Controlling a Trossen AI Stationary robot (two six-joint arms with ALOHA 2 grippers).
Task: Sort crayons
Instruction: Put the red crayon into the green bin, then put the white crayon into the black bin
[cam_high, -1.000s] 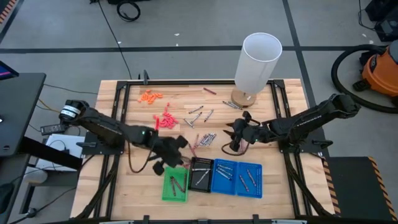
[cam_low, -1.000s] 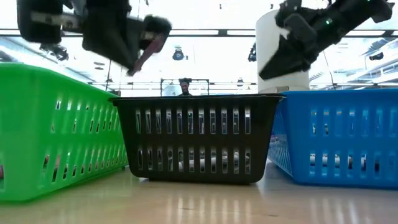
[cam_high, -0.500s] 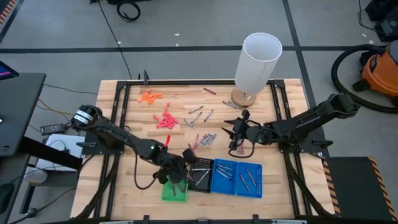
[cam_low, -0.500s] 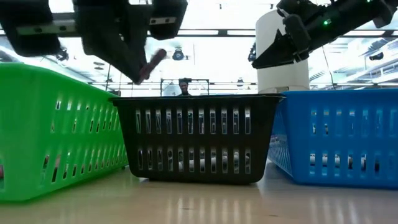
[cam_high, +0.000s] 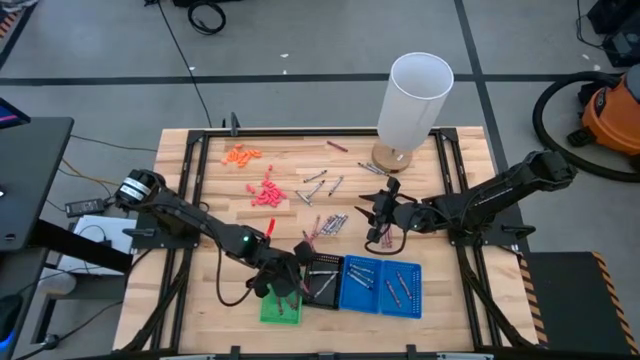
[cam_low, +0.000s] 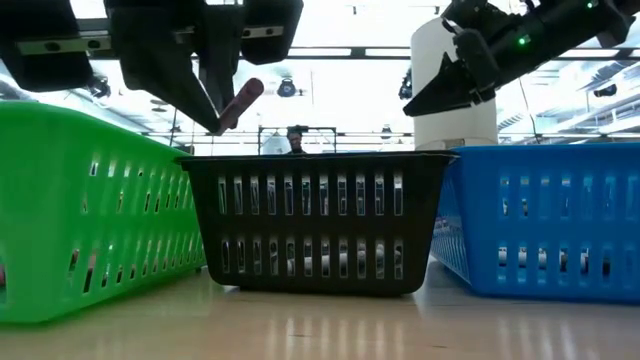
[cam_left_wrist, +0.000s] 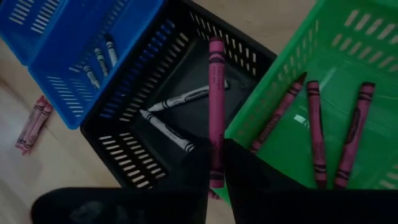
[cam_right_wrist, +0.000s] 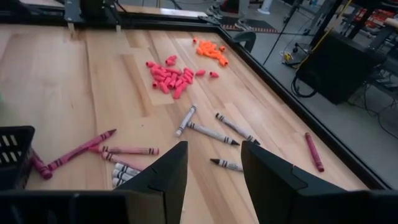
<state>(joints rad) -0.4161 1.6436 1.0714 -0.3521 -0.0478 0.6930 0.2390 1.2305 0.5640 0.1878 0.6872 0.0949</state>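
Observation:
My left gripper (cam_high: 286, 276) hangs over the wall shared by the green tray (cam_high: 272, 310) and the black tray (cam_high: 322, 282), shut on a maroon crayon (cam_left_wrist: 216, 93). Three maroon crayons (cam_left_wrist: 315, 134) lie in the green tray, and grey ones (cam_left_wrist: 166, 130) lie in the black tray. More crayons (cam_left_wrist: 99, 59) lie in the blue tray (cam_high: 362, 284). Loose crayons (cam_high: 330, 222) lie on the table's middle. My right gripper (cam_right_wrist: 214, 180) stands open above them, at their right side, with nothing between its fingers. My left gripper pinches the maroon crayon's one end (cam_left_wrist: 216, 177) between its two fingers. The fingers slant down from the table's left, and the crayon sticks up at an angle to them. It is lifted clear, tilted (cam_low: 242, 98), above the rims of the black and green trays.
A second blue tray (cam_high: 402, 290) stands at the right of the first. A tall white cylinder (cam_high: 415, 100) stands at the far right. Tiny orange bits (cam_high: 242, 154) and pink-red bits (cam_high: 265, 192) lie at the far left, and more crayons (cam_high: 320, 184) near them.
My left gripper has carried the maroon crayon a little toward the near edge, above the trays, rolling as it went, and has then kept still there. My right gripper has stayed in place and tipped a little.

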